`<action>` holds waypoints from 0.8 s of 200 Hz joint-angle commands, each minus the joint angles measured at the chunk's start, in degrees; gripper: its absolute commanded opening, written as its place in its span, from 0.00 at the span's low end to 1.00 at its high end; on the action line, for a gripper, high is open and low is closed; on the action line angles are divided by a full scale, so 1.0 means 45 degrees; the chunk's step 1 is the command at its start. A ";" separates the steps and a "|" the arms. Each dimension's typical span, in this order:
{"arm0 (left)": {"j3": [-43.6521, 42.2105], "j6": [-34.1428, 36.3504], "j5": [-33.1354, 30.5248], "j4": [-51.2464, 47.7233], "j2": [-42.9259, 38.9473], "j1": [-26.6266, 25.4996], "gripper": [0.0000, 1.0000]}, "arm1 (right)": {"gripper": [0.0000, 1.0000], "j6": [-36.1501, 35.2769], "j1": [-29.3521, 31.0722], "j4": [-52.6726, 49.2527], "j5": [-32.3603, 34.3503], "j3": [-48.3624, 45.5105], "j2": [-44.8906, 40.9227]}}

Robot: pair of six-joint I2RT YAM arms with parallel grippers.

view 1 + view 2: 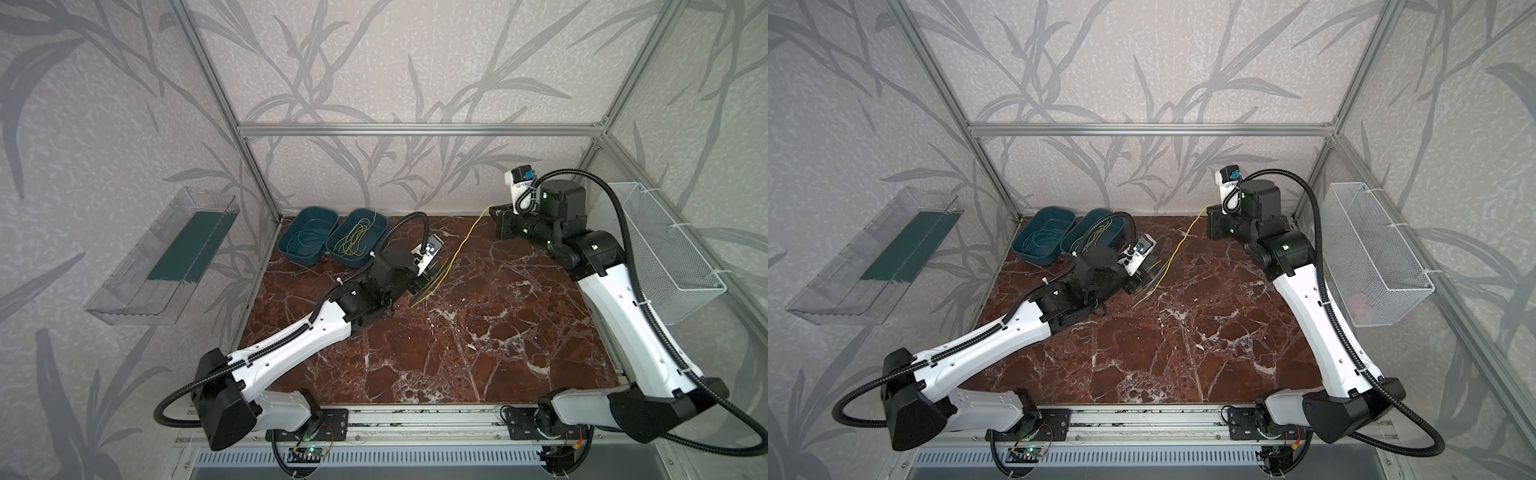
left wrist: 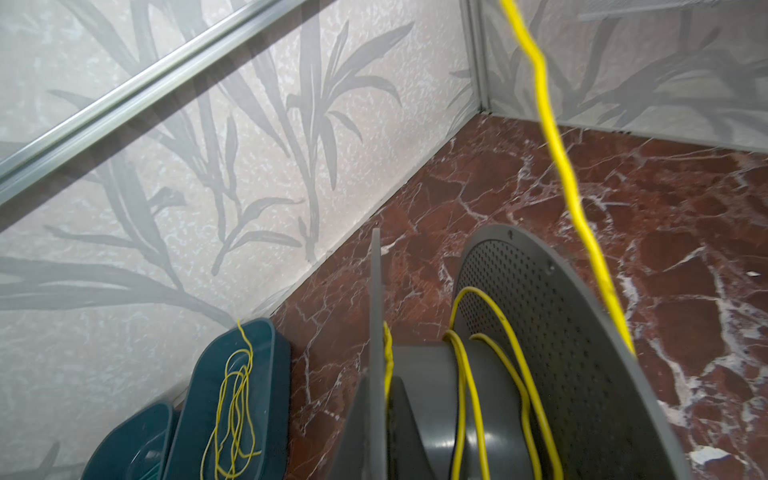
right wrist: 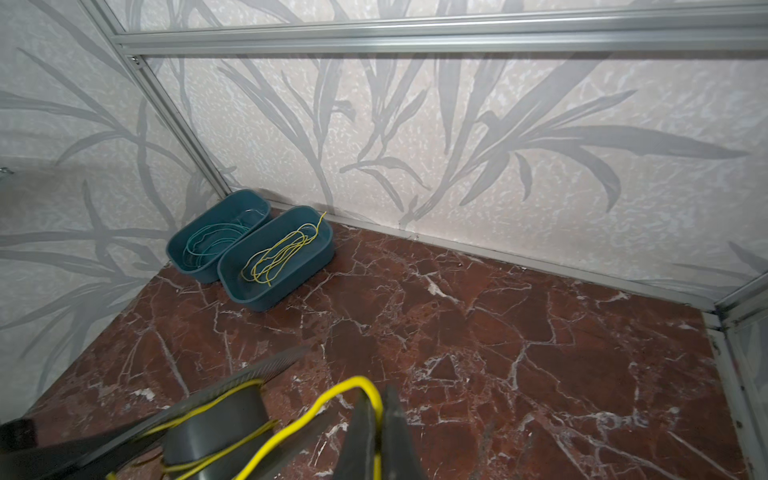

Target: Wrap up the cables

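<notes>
I've got left jaws clamped on the spool (image 2: 552,316), mid bench (image 1: 457,353); right jaws pinched shut on the cable (image 1: 461,246), back right. Cable runs near straight from spool diagonally up to right jaws, so I reckon right arm guides the wrap

Yellow cables (image 2: 562,162), grey perforated spool (image 2: 540,311), teal bins (image 3: 291,289), red-brown white-veined tabletop (image 1: 457,353)

Soft even light, faint shadows; top views bend at the edges; the cable (image 3: 351,381) blurs in the right wrist view.
</notes>
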 commanded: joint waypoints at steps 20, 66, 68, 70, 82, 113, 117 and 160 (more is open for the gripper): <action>0.2640 -0.1299 -0.1731 -0.1161 0.2390 0.0562 0.00 | 0.00 0.0903 0.2361 0.1371 0.0012 -0.1820 -0.2836; 0.4537 -0.2345 -0.2342 -0.2056 0.4586 0.0760 0.00 | 0.00 0.1249 0.4338 0.1072 0.0185 -0.1470 -0.3290; 0.4536 -0.2404 -0.2315 -0.2038 0.4600 0.0778 0.00 | 0.00 0.1304 0.4339 0.1068 0.0161 -0.1463 -0.3291; 0.4531 -0.2497 -0.2284 -0.2019 0.4618 0.0798 0.00 | 0.00 0.1337 0.4349 0.1096 0.0115 -0.1462 -0.3310; 0.4549 -0.3220 -0.1822 -0.1987 0.4663 0.1071 0.00 | 0.00 0.1579 0.4387 0.1362 -0.0221 -0.1584 -0.3476; 0.4228 -0.3755 -0.1057 -0.1784 0.4566 0.1512 0.00 | 0.00 0.1010 0.4437 0.1306 0.0992 -0.1336 -0.3902; 0.4142 -0.3738 -0.1022 -0.1759 0.4521 0.1532 0.00 | 0.00 0.0819 0.4427 0.1168 0.1162 -0.1153 -0.3871; 0.3918 -0.4127 -0.0725 -0.2051 0.4399 0.1591 0.00 | 0.00 0.0810 0.3817 0.0971 0.0633 0.0337 -0.3142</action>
